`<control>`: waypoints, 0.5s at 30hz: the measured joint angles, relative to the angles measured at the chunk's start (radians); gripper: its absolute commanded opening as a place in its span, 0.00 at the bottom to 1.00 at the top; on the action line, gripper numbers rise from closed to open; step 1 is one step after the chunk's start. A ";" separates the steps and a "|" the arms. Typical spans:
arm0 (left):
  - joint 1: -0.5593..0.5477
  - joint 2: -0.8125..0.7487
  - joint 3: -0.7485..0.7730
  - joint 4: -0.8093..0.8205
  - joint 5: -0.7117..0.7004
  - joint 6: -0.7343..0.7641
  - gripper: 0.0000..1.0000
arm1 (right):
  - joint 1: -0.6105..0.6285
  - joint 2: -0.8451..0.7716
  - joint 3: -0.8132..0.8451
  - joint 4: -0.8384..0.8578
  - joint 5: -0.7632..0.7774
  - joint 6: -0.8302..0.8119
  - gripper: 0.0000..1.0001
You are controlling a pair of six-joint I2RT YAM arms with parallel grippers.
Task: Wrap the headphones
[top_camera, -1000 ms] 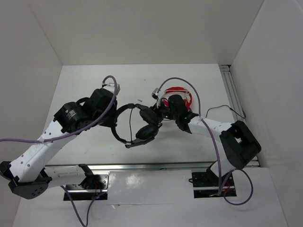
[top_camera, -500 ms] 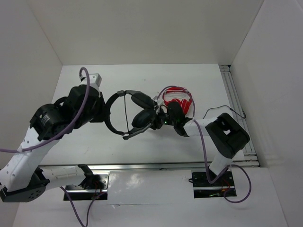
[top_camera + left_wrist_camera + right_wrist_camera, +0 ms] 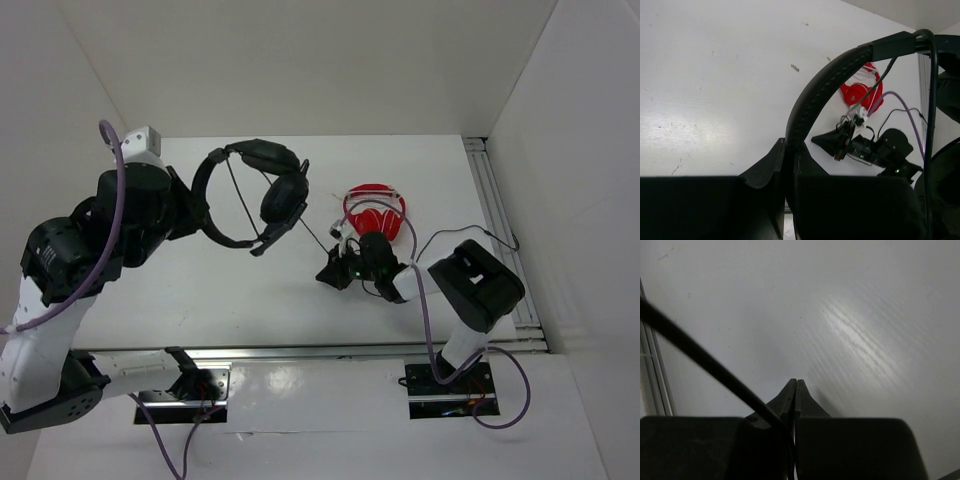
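The headphones (image 3: 283, 197) rose toward 11 o'clock in the clenched left gripper (image 3: 788, 150). The right gripper (image 3: 795, 385) pinches the cable (image 3: 705, 361), which may overstretch.

Red headphones (image 3: 376, 212) lie flat on white desk (image 3: 420, 165), right of centre, headband arch toward far wall. Desk surface carries small dark scuffs (image 3: 796, 67). Aluminium rail (image 3: 492, 195) runs along desk right edge. Thin black wire (image 3: 470, 228) lies near rail.
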 measured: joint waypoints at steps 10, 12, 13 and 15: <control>0.311 0.143 -0.006 0.074 0.084 0.094 0.00 | 0.095 -0.193 -0.168 0.010 0.100 0.056 0.00; 0.396 0.178 -0.027 0.105 0.127 0.116 0.00 | 0.165 -0.277 -0.191 0.005 0.144 0.064 0.00; 0.435 0.199 -0.034 0.119 0.145 0.127 0.00 | 0.200 -0.317 -0.200 -0.002 0.166 0.069 0.00; 0.505 0.235 -0.056 0.153 0.179 0.143 0.00 | 0.280 -0.406 -0.209 -0.034 0.233 0.074 0.00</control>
